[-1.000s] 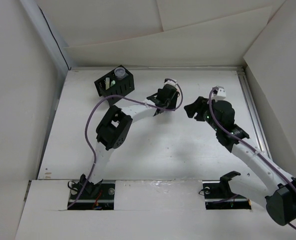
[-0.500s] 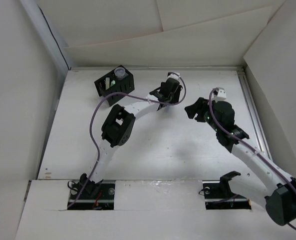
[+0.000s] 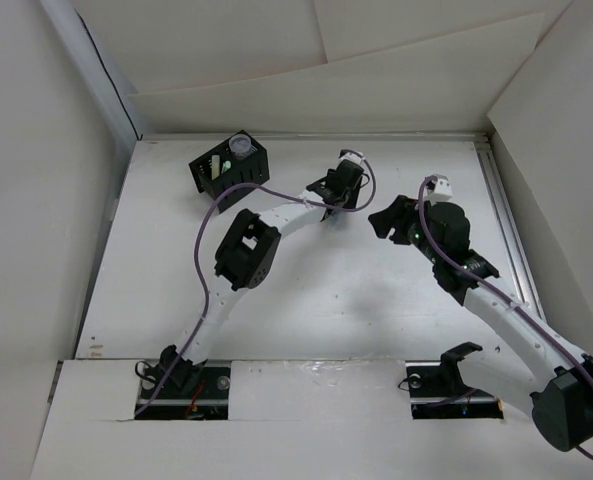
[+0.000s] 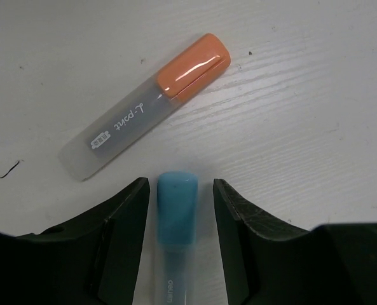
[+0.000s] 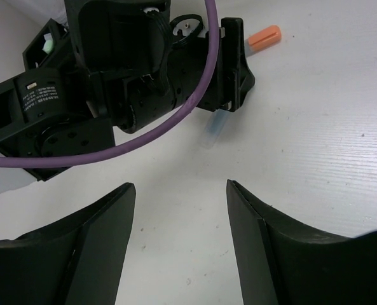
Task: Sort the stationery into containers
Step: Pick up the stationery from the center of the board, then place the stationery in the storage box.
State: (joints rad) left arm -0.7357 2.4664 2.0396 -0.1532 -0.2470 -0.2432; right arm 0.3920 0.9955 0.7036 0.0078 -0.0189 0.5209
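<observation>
Left wrist is showing the left end effector (image 4: 180,185) straddling the blue marker (image 4: 177,213), partly open; closing, then carrying to the box (image 3: 244,180) at the counter's (image 3: 306,300) far-left corner, is looking next.

We see white tabletop (image 3: 376,310), faint wood grain in close views. Small dark squiggle (image 4: 9,169) marks it. We note white boards fencing it: left panel (image 3: 36,200), creased back panel (image 3: 326,90), right panel (image 3: 566,140). Grey strip (image 3: 91,70) runs up left rear corner. White ledge (image 3: 316,395) covers near edge. Light even, shadows soft.
</observation>
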